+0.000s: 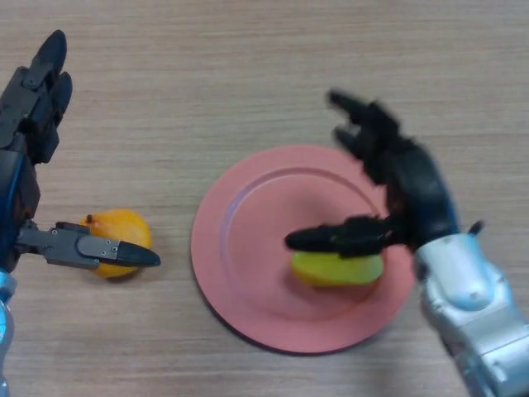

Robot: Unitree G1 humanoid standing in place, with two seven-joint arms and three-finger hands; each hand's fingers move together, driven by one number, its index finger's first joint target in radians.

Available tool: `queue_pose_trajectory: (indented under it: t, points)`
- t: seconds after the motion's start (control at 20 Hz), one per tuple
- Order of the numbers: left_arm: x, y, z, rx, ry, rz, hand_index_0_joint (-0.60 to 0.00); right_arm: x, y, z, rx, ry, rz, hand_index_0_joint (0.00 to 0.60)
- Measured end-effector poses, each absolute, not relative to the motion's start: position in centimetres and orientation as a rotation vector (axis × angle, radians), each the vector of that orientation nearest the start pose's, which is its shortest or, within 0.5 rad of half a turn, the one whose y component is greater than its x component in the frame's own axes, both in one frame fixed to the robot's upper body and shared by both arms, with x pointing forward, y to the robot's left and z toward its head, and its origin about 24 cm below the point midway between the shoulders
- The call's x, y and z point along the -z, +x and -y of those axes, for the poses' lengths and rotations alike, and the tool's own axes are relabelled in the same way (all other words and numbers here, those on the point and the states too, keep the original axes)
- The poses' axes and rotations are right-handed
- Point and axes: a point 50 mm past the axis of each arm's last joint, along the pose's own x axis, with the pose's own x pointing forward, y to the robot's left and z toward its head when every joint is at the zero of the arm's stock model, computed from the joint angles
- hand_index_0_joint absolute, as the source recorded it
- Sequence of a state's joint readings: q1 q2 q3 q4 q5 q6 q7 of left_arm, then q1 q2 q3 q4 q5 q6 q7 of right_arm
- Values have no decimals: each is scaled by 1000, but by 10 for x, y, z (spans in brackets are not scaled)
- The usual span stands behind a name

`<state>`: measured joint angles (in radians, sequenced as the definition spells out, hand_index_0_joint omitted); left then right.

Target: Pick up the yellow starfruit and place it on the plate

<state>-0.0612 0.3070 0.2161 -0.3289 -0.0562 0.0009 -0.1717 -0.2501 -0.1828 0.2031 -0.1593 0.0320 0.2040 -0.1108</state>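
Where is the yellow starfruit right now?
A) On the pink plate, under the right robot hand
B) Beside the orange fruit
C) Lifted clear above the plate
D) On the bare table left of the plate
A: the yellow starfruit lies on the pink plate, with the thumb of the right robot hand stretched just over it; the fingers are spread, not curled round it.

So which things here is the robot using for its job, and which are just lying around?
For the job:
- starfruit, lying on the plate
- plate
- right hand, open, over the starfruit

Just lying about:
- orange fruit, on the table left of the plate
- left hand, open, beside the orange fruit
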Motion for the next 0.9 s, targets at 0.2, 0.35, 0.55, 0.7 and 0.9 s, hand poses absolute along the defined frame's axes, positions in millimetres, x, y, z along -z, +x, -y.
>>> queue_pose_trajectory:
  t: [0.2, 0.35, 0.55, 0.7, 0.9]
  points:
    - [-151, 246, -220, 24, 307, 391, 0, -153, 269, 149, -122, -195, 299, 0]
    - [-150, 246, -217, 32, 298, 391, 0, -146, 252, 159, -176, -236, 230, 0]
    - [-145, 249, -214, 43, 292, 347, 0, -140, 241, 177, -121, -207, 183, 0]
    - [-139, 250, -210, 54, 272, 303, 0, -140, 242, 177, -116, -208, 184, 0]
    - [-137, 249, -210, 59, 261, 296, 0, -140, 242, 177, -116, -207, 182, 0]
